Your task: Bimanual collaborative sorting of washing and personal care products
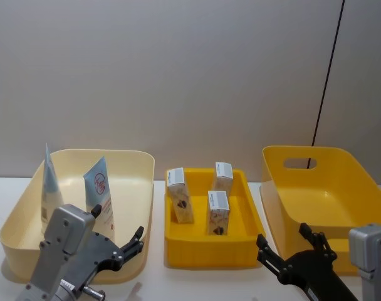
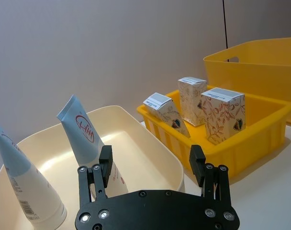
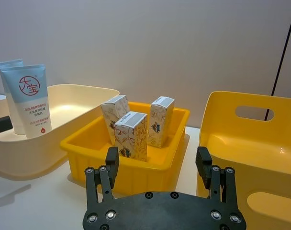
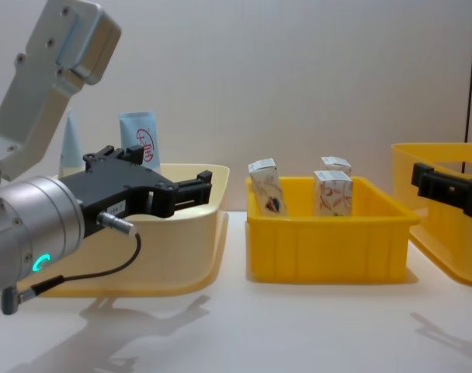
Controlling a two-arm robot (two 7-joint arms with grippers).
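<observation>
1. Tubes (image 1: 99, 185), two of them, stand in the cream bin (image 1: 134, 164) on our left.
2. Three cartons (image 1: 219, 212) sit in the middle yellow tray (image 1: 206, 258).
3. We hold our left tool (image 1: 133, 243) spread wide and empty at the cream bin's near edge.
4. Our right tool (image 1: 283, 243) gapes empty before the big yellow bin (image 1: 341, 157).

Cream bin (image 1: 140, 188): two tubes (image 1: 99, 188) stand in its left half. You get open floor from above in the far and right part.

Yellow tray (image 1: 209, 258): three cartons (image 1: 219, 213) with narrow gaps between them. Your widest free strip runs along the right wall.

Right yellow bin (image 1: 328, 200): floor open throughout.

Table strips between the bins are narrow.

Left gripper (image 1: 131, 244), jaws apart, hangs at the cream bin's near rim. Right gripper (image 1: 283, 243), jaws apart, hangs before the tray-to-bin gap.
</observation>
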